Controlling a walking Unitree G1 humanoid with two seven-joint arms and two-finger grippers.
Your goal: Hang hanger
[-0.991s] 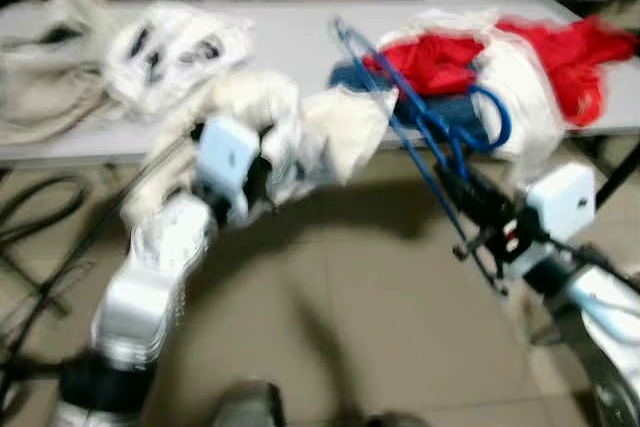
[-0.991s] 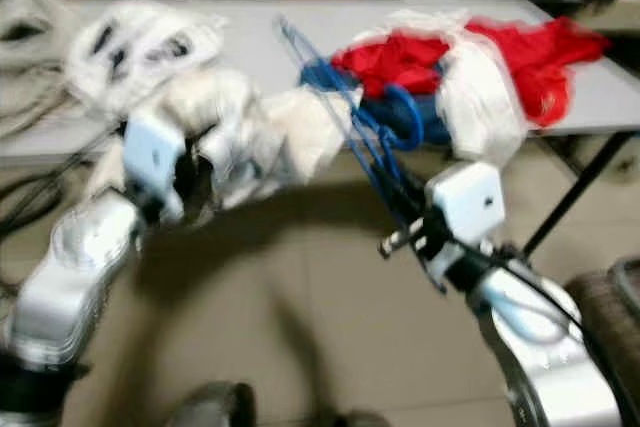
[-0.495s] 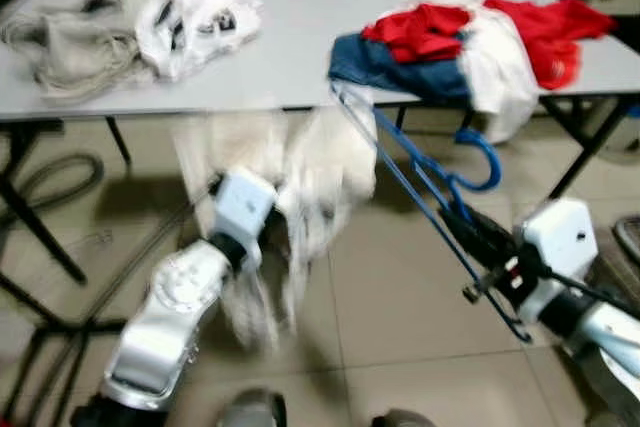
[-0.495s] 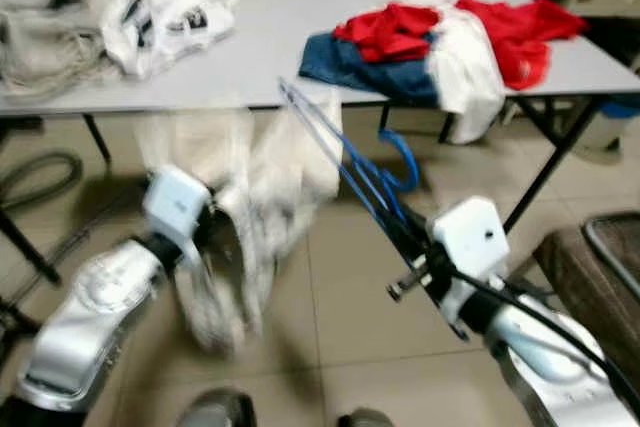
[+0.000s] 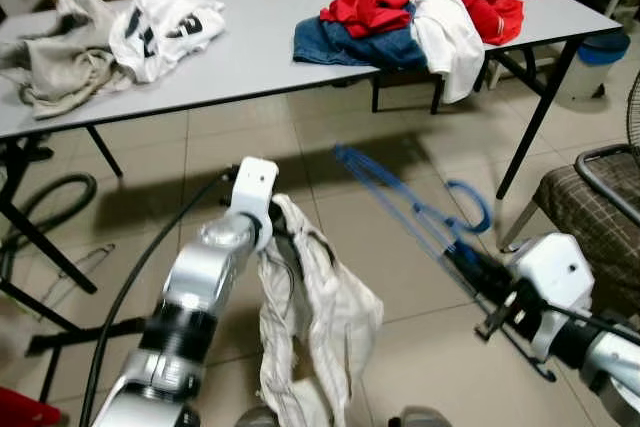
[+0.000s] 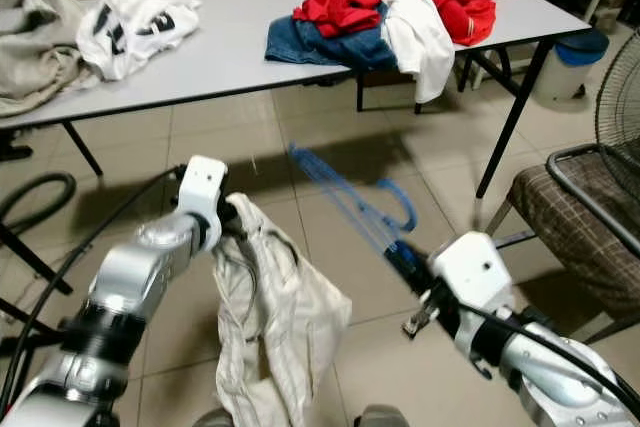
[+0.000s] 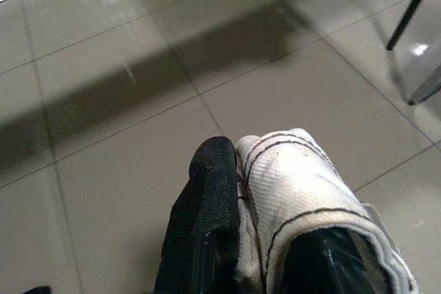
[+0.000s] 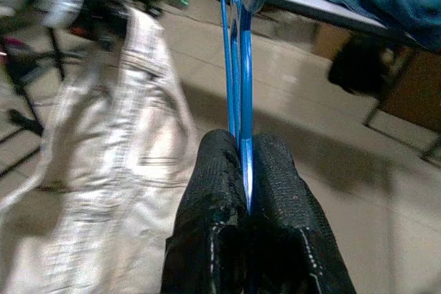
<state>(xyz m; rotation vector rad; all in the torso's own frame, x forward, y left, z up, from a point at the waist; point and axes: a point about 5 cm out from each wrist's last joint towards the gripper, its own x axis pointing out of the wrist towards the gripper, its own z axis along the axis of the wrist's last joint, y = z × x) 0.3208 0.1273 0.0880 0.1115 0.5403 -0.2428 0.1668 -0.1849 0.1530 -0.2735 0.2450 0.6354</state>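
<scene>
Tiled floor (image 5: 400, 247) below hanger (image 8: 238, 67) (between right fingers (image 8: 210, 239))

The left arm (image 5: 190, 297) reaches up and forward from 7 o'clock. Its left gripper (image 7: 238, 170) is pinched tight on a white cloth (image 5: 315, 317); one black finger (image 7: 210, 204) presses against the folded edge. The right arm (image 5: 590, 347) comes in from 4 o'clock and points toward 10 o'clock. Its right gripper (image 8: 244, 170) has both black fingers (image 8: 213, 197) squeezed together on a blue hanger (image 5: 410, 212).
</scene>
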